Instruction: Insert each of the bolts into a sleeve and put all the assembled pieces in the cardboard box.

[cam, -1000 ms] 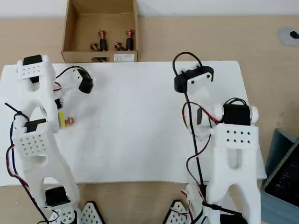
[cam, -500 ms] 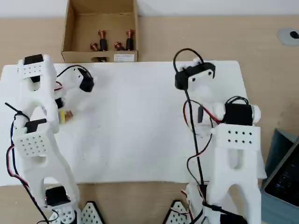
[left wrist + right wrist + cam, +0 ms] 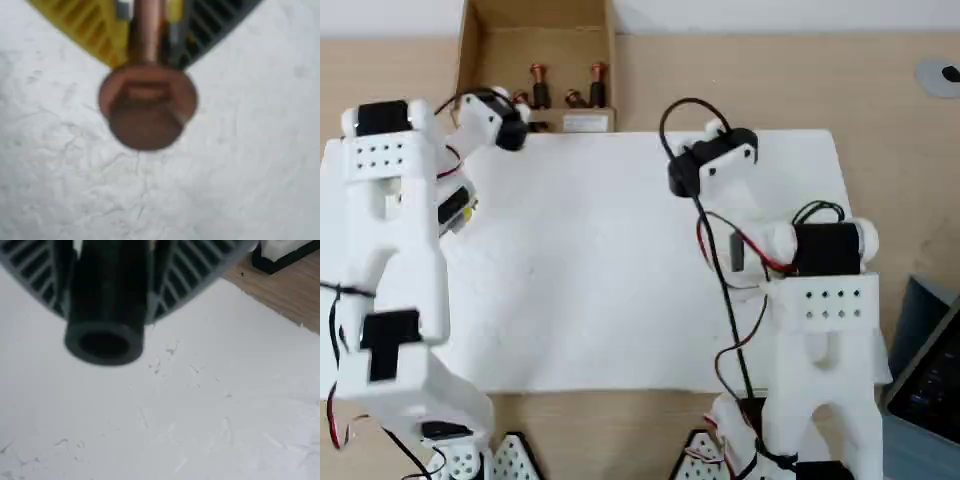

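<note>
The left jaws clench a copper bolt by its shank, over the white sheet. The right jaws grasp a black sleeve. On the table beyond, the cardboard box holds several assembled pieces.

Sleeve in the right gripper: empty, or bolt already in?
Empty. The sleeve shows an open, dark bore in the right wrist view; the bolt is held in the left gripper.
</note>
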